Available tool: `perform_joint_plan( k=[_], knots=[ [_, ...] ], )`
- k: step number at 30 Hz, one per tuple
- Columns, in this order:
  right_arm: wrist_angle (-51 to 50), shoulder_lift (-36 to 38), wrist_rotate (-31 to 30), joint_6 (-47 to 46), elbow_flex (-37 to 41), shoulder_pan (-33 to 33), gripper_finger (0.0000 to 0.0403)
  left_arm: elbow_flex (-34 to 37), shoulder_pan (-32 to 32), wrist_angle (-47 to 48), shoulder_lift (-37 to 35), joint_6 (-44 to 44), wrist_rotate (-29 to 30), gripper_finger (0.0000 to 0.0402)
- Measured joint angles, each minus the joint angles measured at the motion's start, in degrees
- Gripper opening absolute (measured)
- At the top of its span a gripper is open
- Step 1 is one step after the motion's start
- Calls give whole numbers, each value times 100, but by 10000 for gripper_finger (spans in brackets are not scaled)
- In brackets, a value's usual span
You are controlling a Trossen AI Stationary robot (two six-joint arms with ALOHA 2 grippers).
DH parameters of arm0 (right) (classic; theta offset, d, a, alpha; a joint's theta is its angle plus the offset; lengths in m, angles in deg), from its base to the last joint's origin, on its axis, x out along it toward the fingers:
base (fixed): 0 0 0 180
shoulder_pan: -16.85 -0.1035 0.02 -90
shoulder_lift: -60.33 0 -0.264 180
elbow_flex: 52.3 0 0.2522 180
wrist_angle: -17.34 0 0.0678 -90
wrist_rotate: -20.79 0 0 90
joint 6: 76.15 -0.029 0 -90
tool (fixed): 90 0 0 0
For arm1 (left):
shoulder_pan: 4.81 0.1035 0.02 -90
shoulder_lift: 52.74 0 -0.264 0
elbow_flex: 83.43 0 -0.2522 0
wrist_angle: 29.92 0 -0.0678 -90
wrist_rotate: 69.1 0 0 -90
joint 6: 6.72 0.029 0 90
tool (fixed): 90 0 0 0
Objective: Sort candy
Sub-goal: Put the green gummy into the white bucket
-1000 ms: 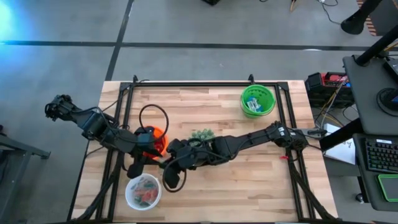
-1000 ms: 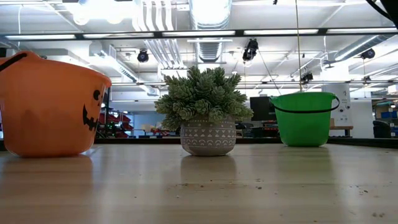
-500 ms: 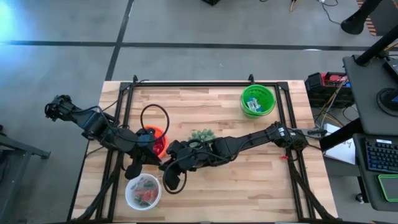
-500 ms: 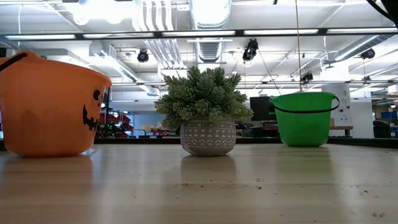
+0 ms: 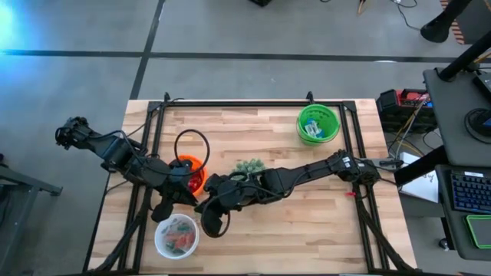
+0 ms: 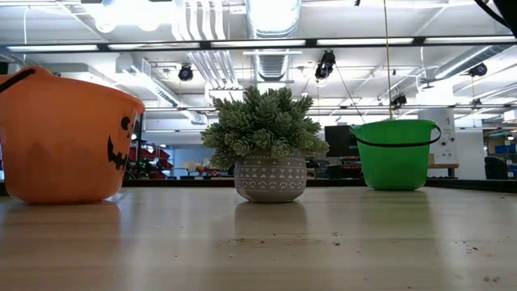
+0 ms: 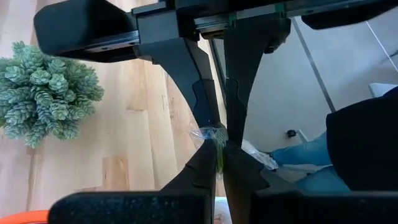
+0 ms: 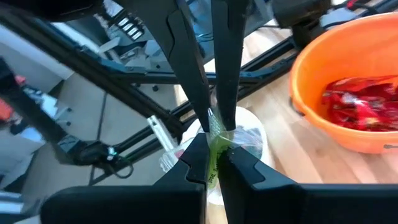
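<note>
From above, both arms crowded the near-left part of the wooden table (image 5: 307, 222). The left gripper (image 5: 170, 205) hung just above the white bowl (image 5: 176, 237), which held a mix of red and green candy (image 5: 181, 239). The right gripper (image 5: 210, 210) sat close beside it, off the bowl's right edge. Just behind them stood the orange bucket (image 5: 197, 175), the small plant (image 5: 250, 166) to its right, and the green bucket (image 5: 318, 123) far off at the back right with a few wrapped pieces inside.

At table height, a bit of a black arm showed in the top right corner, with the orange bucket (image 6: 63, 139) with its pumpkin face, the potted plant (image 6: 266, 145) in the middle and the green bucket (image 6: 395, 154) to the right, all upright on the table.

In the left wrist view, the left gripper (image 7: 217, 144) had its fingers pinched together on a small green sweet in clear wrapper (image 7: 216, 135), with the plant (image 7: 50, 91) off to the side.

In the right wrist view, the right gripper (image 8: 215, 144) was likewise clamped on a thin green sweet (image 8: 216, 142), held over the white bowl (image 8: 245, 134). The orange bucket (image 8: 311, 81) lay beside it, red packets (image 8: 364, 103) piled inside.
</note>
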Motion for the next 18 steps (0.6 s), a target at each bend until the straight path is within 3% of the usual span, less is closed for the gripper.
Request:
perform_joint_plan(
  k=[18],
  knots=[
    [3, 0, 77, 102, 0, 47, 13, 0, 2, 30, 2, -2, -208, 0]
  ],
)
